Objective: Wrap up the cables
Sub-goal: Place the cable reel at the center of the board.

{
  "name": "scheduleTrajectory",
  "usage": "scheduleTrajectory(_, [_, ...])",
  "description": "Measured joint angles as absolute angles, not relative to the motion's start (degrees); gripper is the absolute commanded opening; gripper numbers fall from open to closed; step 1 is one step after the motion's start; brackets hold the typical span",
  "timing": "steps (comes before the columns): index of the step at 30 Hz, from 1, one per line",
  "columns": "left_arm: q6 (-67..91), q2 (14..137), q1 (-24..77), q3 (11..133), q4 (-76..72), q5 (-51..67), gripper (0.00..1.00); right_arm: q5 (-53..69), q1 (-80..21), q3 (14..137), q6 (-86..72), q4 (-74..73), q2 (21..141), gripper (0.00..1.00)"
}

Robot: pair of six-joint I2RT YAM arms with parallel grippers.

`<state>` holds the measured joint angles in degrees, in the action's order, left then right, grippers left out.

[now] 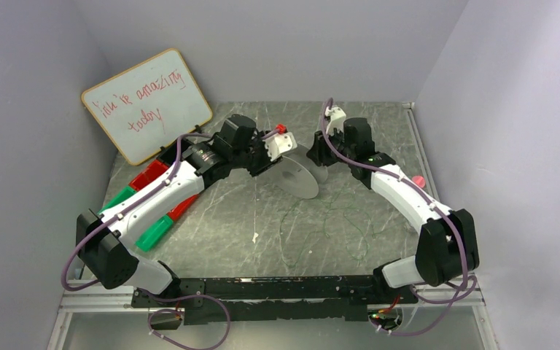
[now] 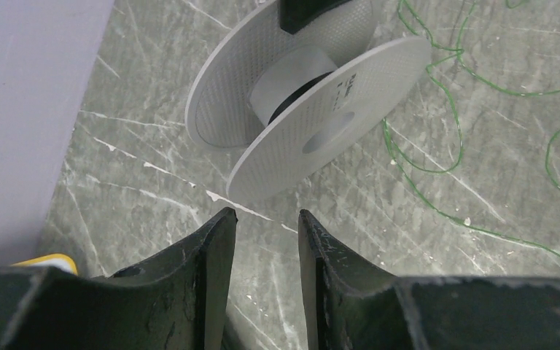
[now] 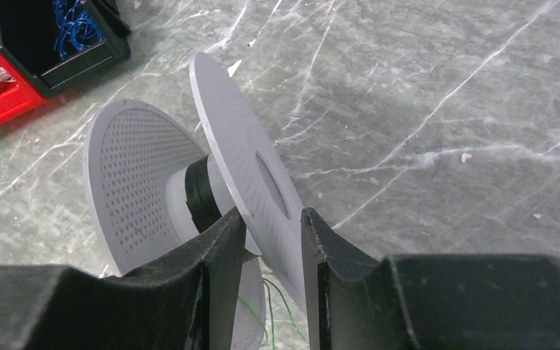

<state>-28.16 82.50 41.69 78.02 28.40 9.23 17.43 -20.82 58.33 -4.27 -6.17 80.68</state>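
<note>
Sprawling in loose loops over the grey marbled table [image 1: 219, 211], the thin green cables [image 1: 326, 227] lie around the middle, on the near side of a white spool [image 1: 300, 175]. A few strands reach under the spool's lower rim. The spool sits tilted towards the far middle of the table, its two perforated flanges joined by a pale hub. The right gripper [image 3: 271, 219] meets it from the right, one finger on each side of the nearer flange's rim. Its jaws are parted wider than the flange is thick. The right arm [image 1: 401, 189] rises from its base at the near right and slopes far and left, wrist bent down at the spool. The left gripper [image 2: 266, 219] hangs well above the table just beside the spool, fingers apart with nothing between them. The left arm [image 1: 153, 197] stretches from the near left towards the far middle. Red and green bins [image 1: 149, 179] lie under it, and a whiteboard [image 1: 146, 102] leans in the far left corner.
</note>
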Motion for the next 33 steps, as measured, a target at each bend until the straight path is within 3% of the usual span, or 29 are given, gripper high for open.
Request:
scheduleTrajectory(9, [-28.7, 83.2, 41.7, 78.0, 30.3, 13.0, 0.42, 22.3, -19.1, 60.5, -4.3, -7.8, 80.2, 0.38])
scheduleTrajectory(15, [-29.3, 83.5, 41.7, 78.2, 32.1, 14.9, 0.45, 22.8, -18.9, 62.7, -3.5, -10.3, 80.8, 0.49])
scheduleTrajectory(19, [-29.8, 83.5, 42.7, 78.5, 33.7, 16.1, 0.44, 22.6, -16.8, 62.7, -3.1, -11.0, 77.7, 0.51])
scheduleTrajectory(33, [-26.1, 91.5, 58.5, 72.6, 26.0, 3.9, 0.38, 26.5, -4.1, 60.7, -5.7, -9.7, 72.9, 0.51])
